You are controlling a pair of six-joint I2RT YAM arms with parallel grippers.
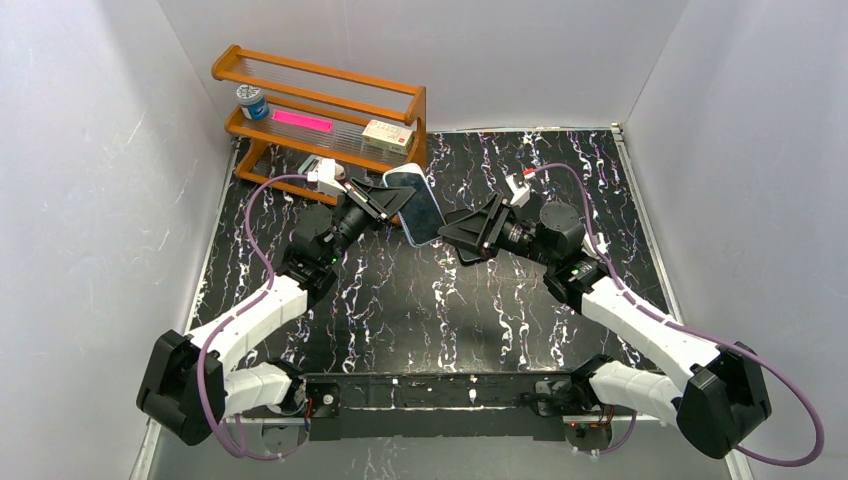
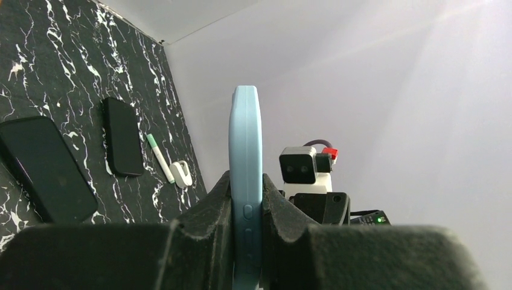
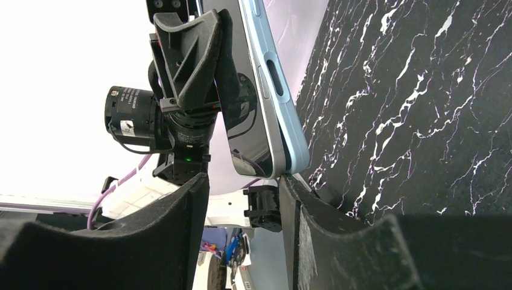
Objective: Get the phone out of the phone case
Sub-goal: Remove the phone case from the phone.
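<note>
The phone (image 1: pixel 409 197), dark glass face up, sits in a light blue phone case (image 1: pixel 428 238) held in the air above the back of the table. My left gripper (image 1: pixel 385 200) is shut on it from the left. In the left wrist view the case (image 2: pixel 246 139) stands edge-on between the pads, side buttons showing, gripper (image 2: pixel 246 211) clamped on both faces. My right gripper (image 1: pixel 468 232) is open at the phone's near right corner. In the right wrist view the phone's glass (image 3: pixel 244 115) and the case (image 3: pixel 288 130) hang just above the gripper (image 3: pixel 244 184); one fingertip (image 3: pixel 290 184) touches the case's corner.
A wooden rack (image 1: pixel 330 75) stands at the back left with a small jar (image 1: pixel 252 102), a pink strip (image 1: pixel 302 121) and a small box (image 1: pixel 388 134). The left wrist view shows two black phones (image 2: pixel 45 169) (image 2: pixel 122 136), a pen (image 2: pixel 160 158) and a small white item (image 2: pixel 181 174) on the marble table (image 2: pixel 60 60).
</note>
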